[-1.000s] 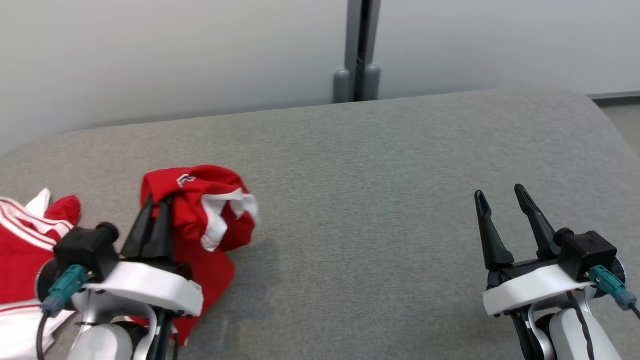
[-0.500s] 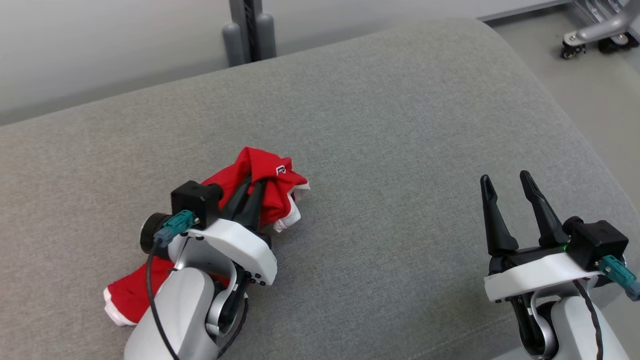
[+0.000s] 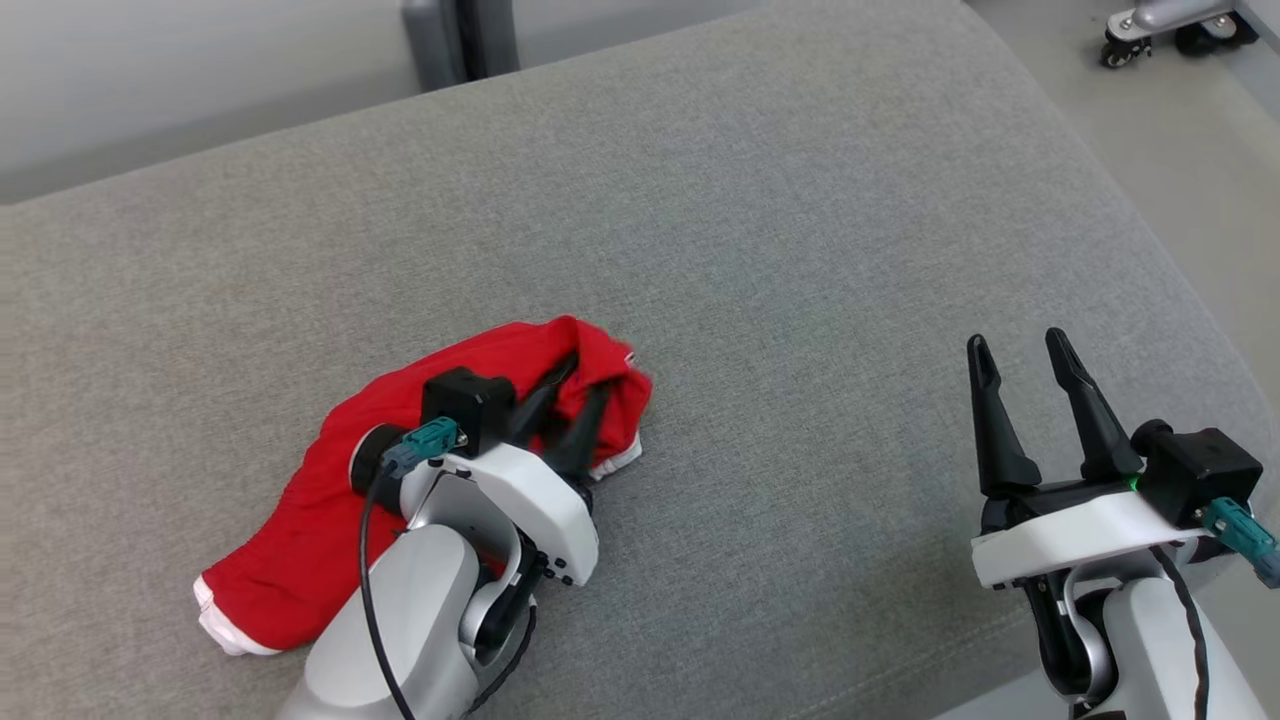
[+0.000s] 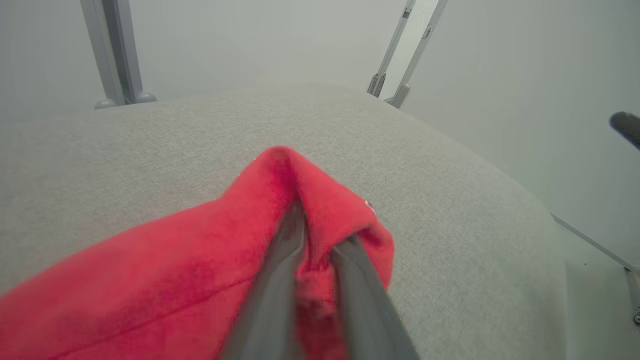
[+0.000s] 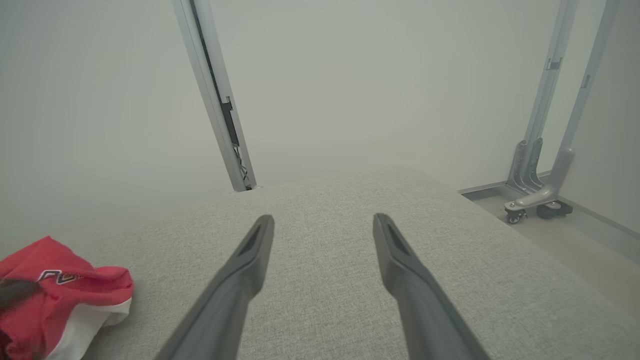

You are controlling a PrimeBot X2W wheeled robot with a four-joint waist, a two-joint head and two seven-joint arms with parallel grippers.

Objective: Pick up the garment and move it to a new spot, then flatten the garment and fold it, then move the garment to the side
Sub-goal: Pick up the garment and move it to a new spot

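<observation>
left pincer (image 3: 588,375) low on the grey fabric-covered table (image 3: 800,250), fingers narrowly parted, tips buried in a raised fold of the red garment (image 3: 320,510). cloth bunched between them, no telling whether pinched or loose. rest of the garment sprawled beneath and behind that pincer, white hem (image 3: 225,632) at the far tail. right pincer (image 3: 1015,338) well apart from the garment, spread wide, holding nothing, hovering well above the table.

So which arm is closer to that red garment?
Left. The left arm has its jaws parted in the red garment; the right arm hovers over bare cushion, well apart.
</observation>
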